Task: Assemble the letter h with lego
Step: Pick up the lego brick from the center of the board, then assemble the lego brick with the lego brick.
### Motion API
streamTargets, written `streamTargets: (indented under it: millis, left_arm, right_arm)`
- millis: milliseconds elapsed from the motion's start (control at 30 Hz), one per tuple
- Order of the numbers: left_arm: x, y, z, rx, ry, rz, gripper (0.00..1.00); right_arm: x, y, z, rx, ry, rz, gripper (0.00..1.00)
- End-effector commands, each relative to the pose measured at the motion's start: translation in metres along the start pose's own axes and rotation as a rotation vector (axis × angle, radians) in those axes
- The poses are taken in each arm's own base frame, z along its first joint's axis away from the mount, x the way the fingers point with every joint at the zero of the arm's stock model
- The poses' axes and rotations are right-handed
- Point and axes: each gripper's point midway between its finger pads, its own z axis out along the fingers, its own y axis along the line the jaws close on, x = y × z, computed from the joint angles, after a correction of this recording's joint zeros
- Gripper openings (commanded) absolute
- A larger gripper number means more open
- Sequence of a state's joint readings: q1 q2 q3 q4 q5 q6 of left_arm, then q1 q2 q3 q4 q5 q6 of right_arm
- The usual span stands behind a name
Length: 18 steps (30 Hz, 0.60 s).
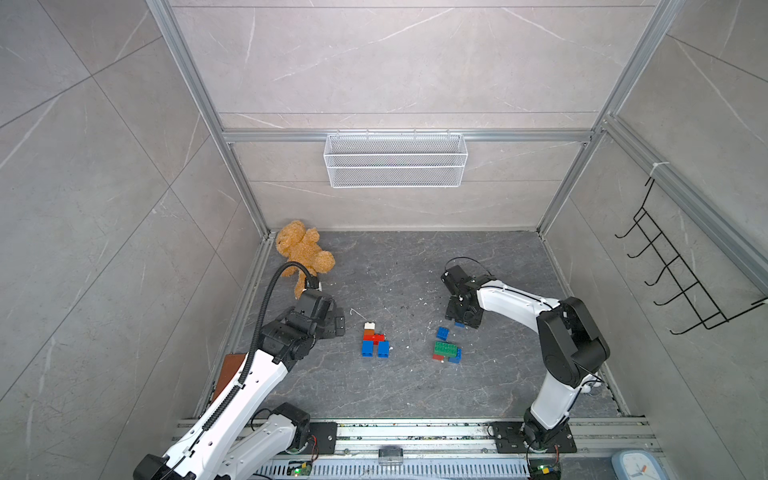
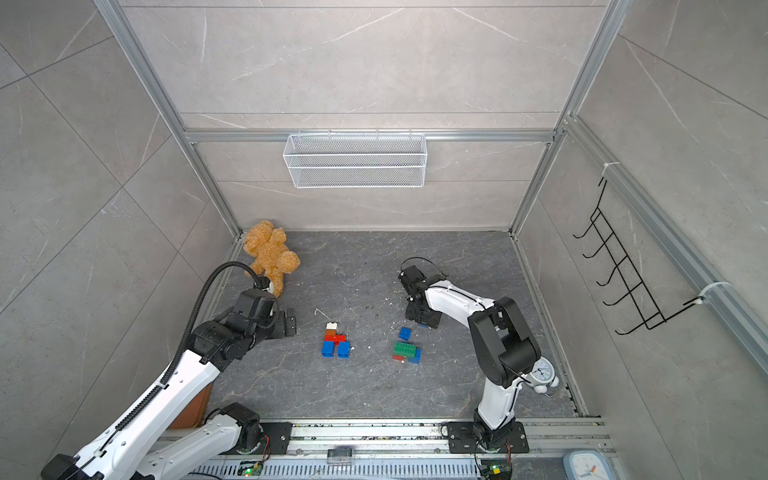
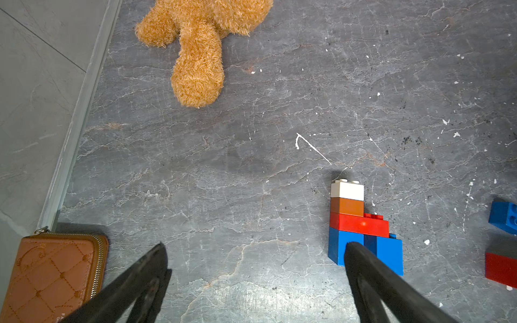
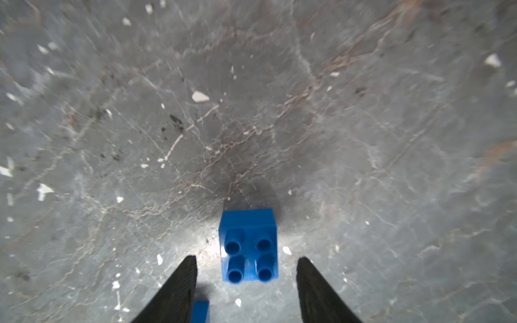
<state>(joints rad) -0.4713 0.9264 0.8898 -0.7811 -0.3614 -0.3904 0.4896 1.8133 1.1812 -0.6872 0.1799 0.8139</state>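
Pincer of right arm point(image 4: 246, 257) straddles blue brick point(image 4: 249, 246) without touching.

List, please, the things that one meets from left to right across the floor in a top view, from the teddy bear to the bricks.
teddy bear → left end effector → four-colour brick stack → green-topped brick pile

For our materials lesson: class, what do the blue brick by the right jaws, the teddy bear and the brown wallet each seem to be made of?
Blue brick: hard moulded plastic, smooth with a slight sheen; crisp edges and round studs.
Teddy bear: plush fabric, matt; shaggy tan fibres.
Wallet: leather or imitation, can't tell which; quilted stitching, metal-looking zip.
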Motion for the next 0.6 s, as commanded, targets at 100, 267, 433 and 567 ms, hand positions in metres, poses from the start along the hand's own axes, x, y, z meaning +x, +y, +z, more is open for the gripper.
streamTargets:
  millis: [100,267,433,567]
  left_arm:
    - [-0.007,0.003,-0.002,-0.025,-0.017,0.020,1.00]
    - [-0.007,0.003,-0.001,-0.028,-0.015,0.023,1.00]
    - [-0.007,0.004,0.000,-0.033,-0.015,0.026,1.00]
    - [-0.007,0.004,0.000,-0.038,-0.014,0.028,1.00]
  right_arm:
    - [0.000,-0.006,0.013,0.029,0.015,-0.027,0.59]
    - [0.002,-0.005,0.018,0.027,0.026,-0.037,0.51]
    - [0.004,-0.003,0.024,0.022,0.041,-0.044,0.46]
    - [0.004,-0.003,0.024,0.021,0.041,-0.047,0.45]
